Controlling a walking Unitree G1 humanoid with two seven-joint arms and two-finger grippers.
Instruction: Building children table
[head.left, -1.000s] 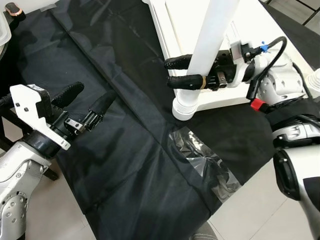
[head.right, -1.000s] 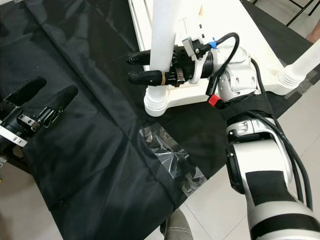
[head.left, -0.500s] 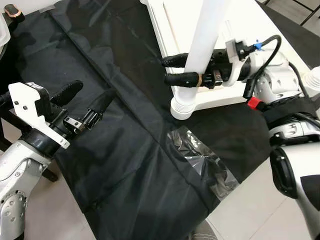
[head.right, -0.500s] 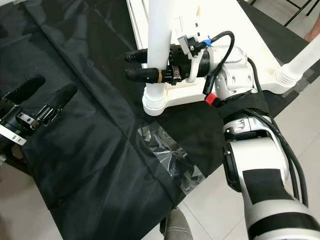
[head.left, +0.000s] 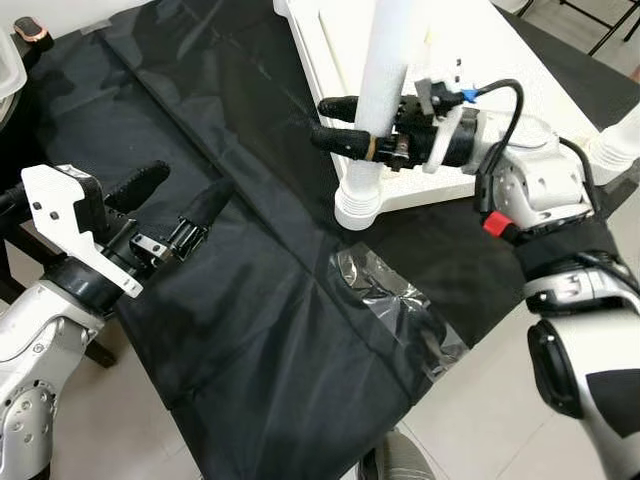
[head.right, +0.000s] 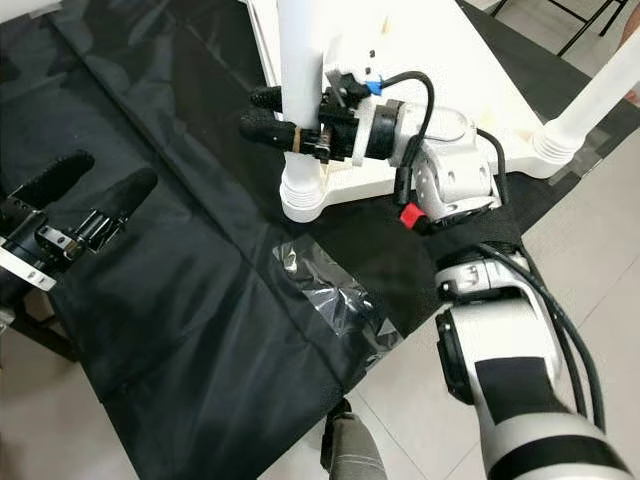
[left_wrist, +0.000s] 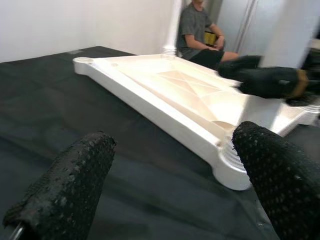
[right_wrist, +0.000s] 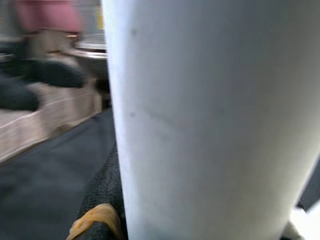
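White leg (head.left: 385, 60) gripped by right end effector (head.left: 333, 122); left end effector (head.left: 180, 195) spread, empty; seated person (left_wrist: 200, 32).

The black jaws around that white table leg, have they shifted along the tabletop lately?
Cannot tell. The right gripper is shut on the white leg, but the whole picture shifted as the camera moved, so whether both also shifted along the tabletop is unclear.

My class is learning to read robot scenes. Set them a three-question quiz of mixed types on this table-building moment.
1. True or false: the right gripper grips the upright white leg.
2. Which best describes the left gripper? A) holding a leg B) open above the black cloth C) resting on the white tabletop
3. Fill in: a piece of clear ____ lies on the cloth.

Key: 1 true; 2 B; 3 plastic.
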